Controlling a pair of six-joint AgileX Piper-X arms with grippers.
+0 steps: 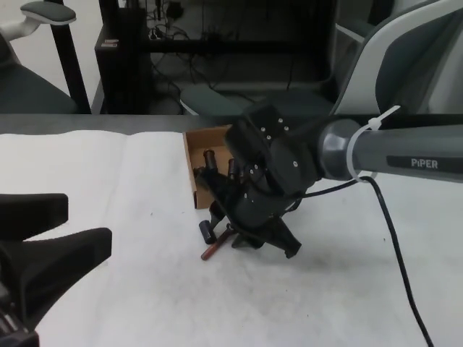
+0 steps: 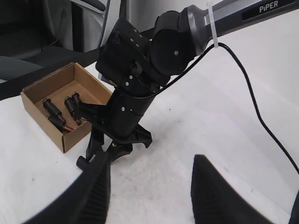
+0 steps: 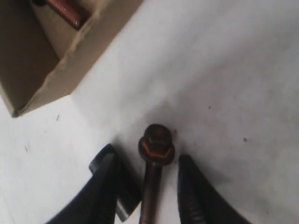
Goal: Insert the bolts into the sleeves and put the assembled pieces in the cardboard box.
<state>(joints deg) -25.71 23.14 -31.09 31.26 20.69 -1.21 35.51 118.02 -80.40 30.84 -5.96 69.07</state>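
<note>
A dark bolt with a hex flange head lies on the white cloth, and its coppery end pokes out under the right arm. My right gripper is open, one finger on each side of the bolt's shank, just in front of the cardboard box. A short black piece, possibly a sleeve, lies beside the fingertips. Several assembled pieces lie inside the box. My left gripper is open and holds nothing, well short of the box, at the near left.
The right arm's black wrist hangs over the box's near corner. Its cable trails across the cloth to the right. White cloth covers the bench; chairs and a dark rack stand behind the far edge.
</note>
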